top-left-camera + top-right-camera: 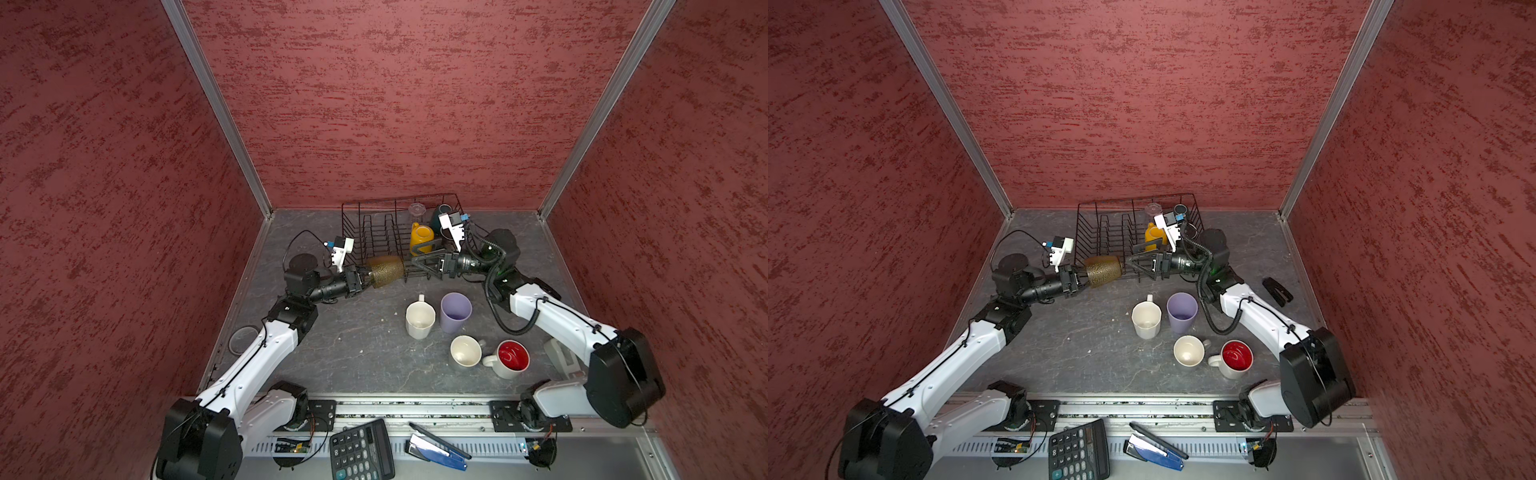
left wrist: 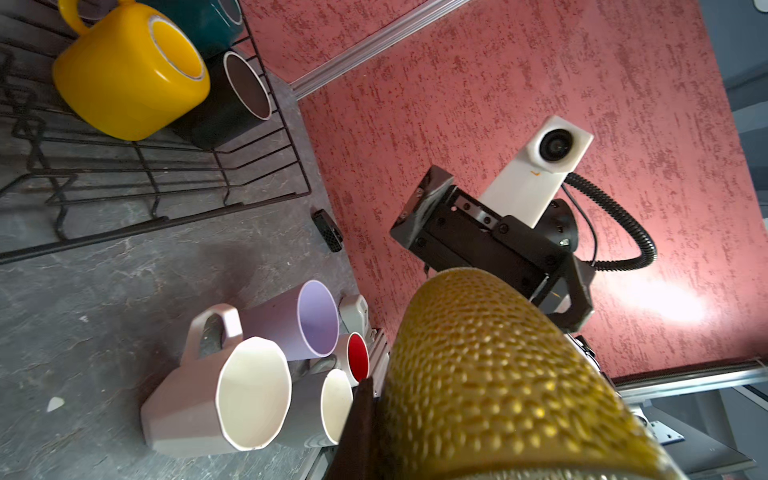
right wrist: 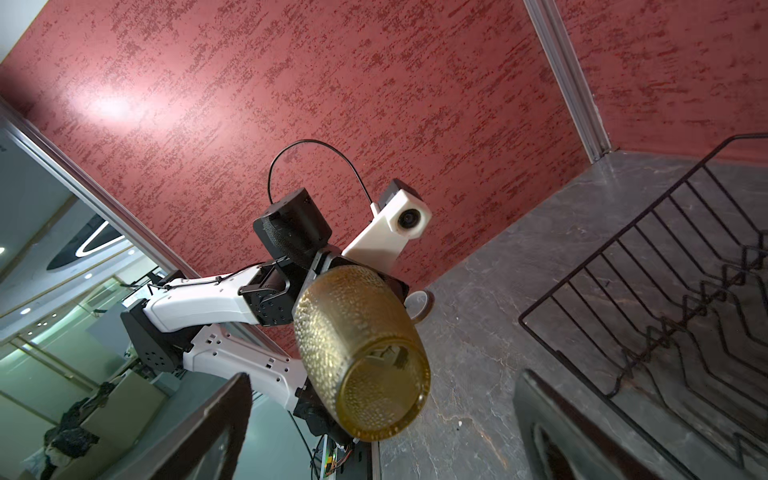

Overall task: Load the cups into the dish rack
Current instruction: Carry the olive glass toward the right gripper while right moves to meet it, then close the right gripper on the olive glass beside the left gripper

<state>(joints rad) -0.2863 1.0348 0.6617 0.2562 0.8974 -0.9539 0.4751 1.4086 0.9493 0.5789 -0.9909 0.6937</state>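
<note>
The dish rack point(image 1: 353, 232) stands far centre on the surface, part loaded. Just near of it the left pincer point(image 1: 368, 277) clamps the olive-brown glass point(image 1: 386, 271) sideways, base toward the wide-open right pincer point(image 1: 420, 268), seemingly for a handover. Only the left wrist view clearly shows the black mug point(image 2: 232, 99) racked beside the yellow mug point(image 2: 129, 70).

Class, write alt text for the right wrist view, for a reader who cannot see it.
An olive-brown textured glass, held on its side by the left pincer, points its base at the open right pincer. A black wire dish rack stands nearby on the grey table.
</note>
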